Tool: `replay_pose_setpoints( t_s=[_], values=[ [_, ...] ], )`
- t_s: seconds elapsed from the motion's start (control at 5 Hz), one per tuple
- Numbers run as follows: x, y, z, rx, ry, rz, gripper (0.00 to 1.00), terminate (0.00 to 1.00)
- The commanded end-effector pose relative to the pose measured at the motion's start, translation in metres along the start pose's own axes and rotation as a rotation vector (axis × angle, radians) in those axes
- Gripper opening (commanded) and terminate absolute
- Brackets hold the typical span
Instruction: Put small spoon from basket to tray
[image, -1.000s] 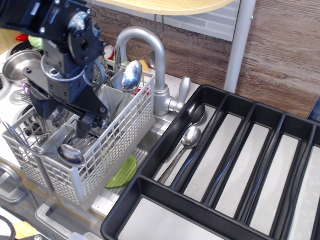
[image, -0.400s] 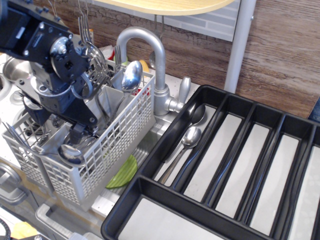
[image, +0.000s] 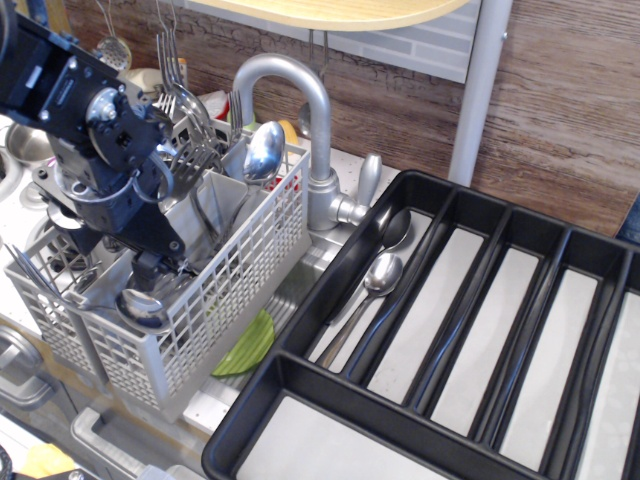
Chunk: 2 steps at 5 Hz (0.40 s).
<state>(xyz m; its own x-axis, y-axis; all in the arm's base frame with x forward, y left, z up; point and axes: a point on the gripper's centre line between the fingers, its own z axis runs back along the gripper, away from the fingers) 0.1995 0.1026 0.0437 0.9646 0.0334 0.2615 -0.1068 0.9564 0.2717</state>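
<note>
pincer (image: 150, 268) down inside grey cutlery basket (image: 240, 265), jaw state impossible to tell. right of basket: black tray (image: 330, 400) with two spoons (image: 380, 275).

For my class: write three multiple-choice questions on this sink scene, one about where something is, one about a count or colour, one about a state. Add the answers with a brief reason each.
1. Where is the gripper?
A. over the tray
B. down in the basket
C. at the faucet

2. How many spoons lie in the tray?
A. none
B. two
C. five

3. How does the basket stand?
A. upright, holding cutlery
B. tipped over
C. upside down

Answers:
1 B, its tip sits among the basket's compartments.
2 B, two spoons lie together in the leftmost long slot.
3 A, walls vertical, cutlery sticking up.
</note>
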Motion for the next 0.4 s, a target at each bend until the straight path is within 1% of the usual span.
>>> replay_pose_setpoints(
  t_s=[0.0,0.2],
  values=[
    [0.0026,0.0032,-0.0071,-0.004,-0.014,0.007,0.0,0.0],
    [0.0028,0.0024,-0.0104,-0.013,-0.018,0.017,0.0,0.0]
  ],
)
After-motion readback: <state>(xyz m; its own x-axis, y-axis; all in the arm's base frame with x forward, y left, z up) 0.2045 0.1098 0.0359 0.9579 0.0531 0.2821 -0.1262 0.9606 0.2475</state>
